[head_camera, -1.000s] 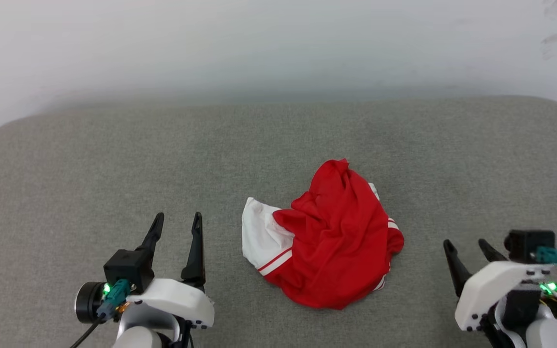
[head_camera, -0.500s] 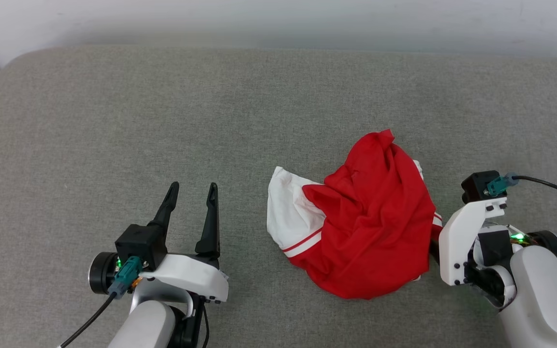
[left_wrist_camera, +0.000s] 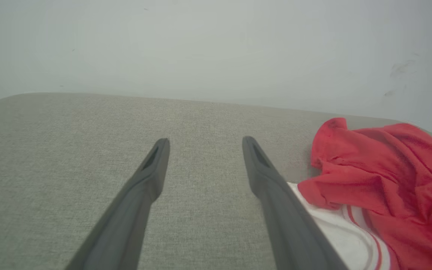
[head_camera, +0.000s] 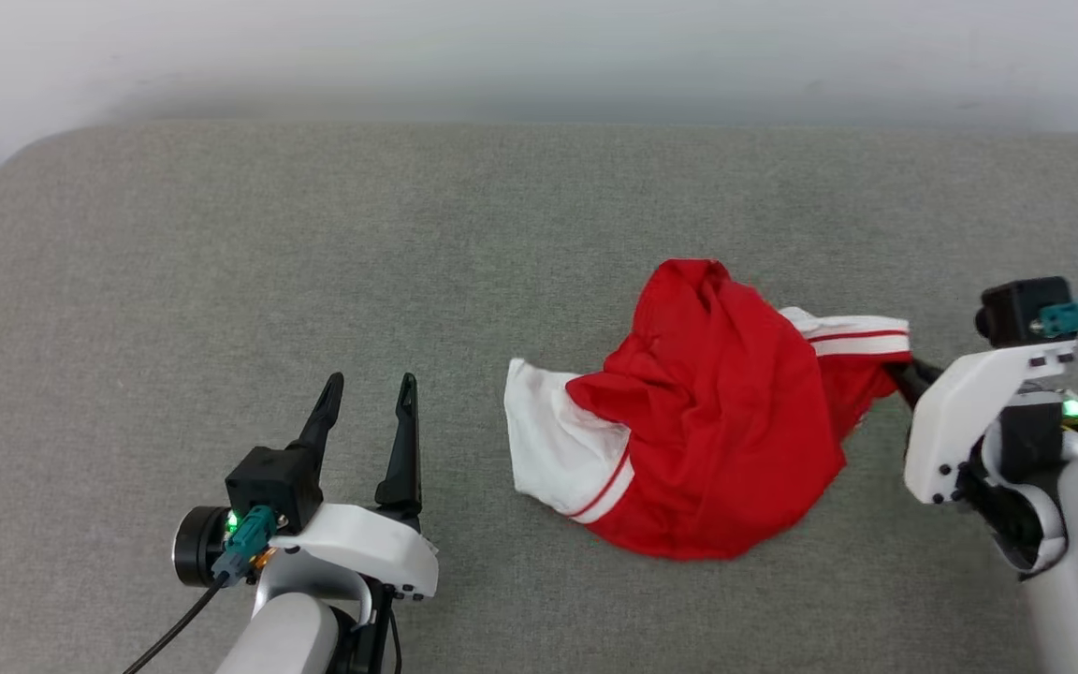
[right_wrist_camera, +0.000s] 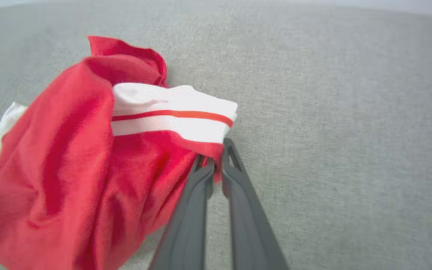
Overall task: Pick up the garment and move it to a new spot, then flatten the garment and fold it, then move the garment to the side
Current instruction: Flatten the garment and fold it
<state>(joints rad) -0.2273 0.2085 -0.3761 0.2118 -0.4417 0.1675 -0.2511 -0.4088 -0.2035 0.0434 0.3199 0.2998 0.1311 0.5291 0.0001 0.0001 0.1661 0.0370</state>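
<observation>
The garment point(head_camera: 717, 421) is a crumpled red shirt with white sleeve ends, lying on the grey cushion right of centre. My right gripper point(head_camera: 899, 374) is shut on the garment's right edge, just below a white striped sleeve end point(head_camera: 862, 335). In the right wrist view the two fingers point(right_wrist_camera: 234, 165) pinch red fabric of the garment point(right_wrist_camera: 69, 157) under the white band point(right_wrist_camera: 174, 112). My left gripper point(head_camera: 369, 388) stands open to the left of the garment, apart from it. The left wrist view shows that left gripper point(left_wrist_camera: 205, 144) with nothing between its fingers and the garment point(left_wrist_camera: 384, 180) at the right.
The grey cushioned surface point(head_camera: 314, 243) stretches wide, with rounded corners at the back left. A pale wall point(head_camera: 539, 47) runs behind it. Bare cushion lies left of and behind the garment.
My right gripper has closed on the garment's right edge and drawn the striped sleeve end out to the right. The head camera has shifted. The left gripper stays open.
</observation>
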